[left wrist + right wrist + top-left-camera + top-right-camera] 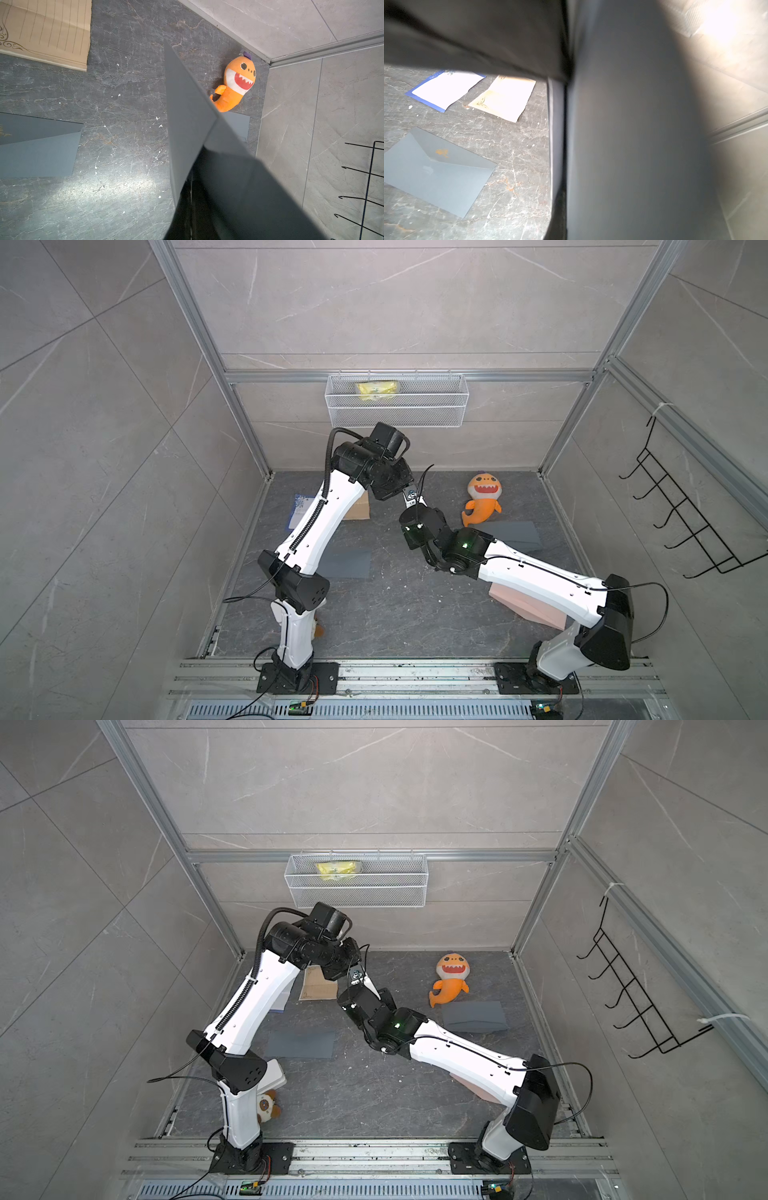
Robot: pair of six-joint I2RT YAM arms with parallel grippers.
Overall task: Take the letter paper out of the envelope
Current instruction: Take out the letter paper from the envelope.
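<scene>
So over the middle of the table (386, 614), the left gripper (407, 491) and right gripper (419, 506) are each pinched tight on the grey envelope (187, 124), holding it up off the surface; can't see the letter paper inside.

I take the orange shark plush (482, 499) as my mark; it lies on its back on the dark, marbled worktop (386, 614), near the far right corner. Up the back wall from it and over toward my left hangs a white wire basket (432, 410) with a yellow packet (377, 390) inside. On the side wall to the right of the plush, a black hook rack (692, 508) is mounted. Nearer to me than the plush, on the same side, sits a pink box (528, 608). Well apart from it, at my near left, lies a small plush toy (266, 1106).
</scene>
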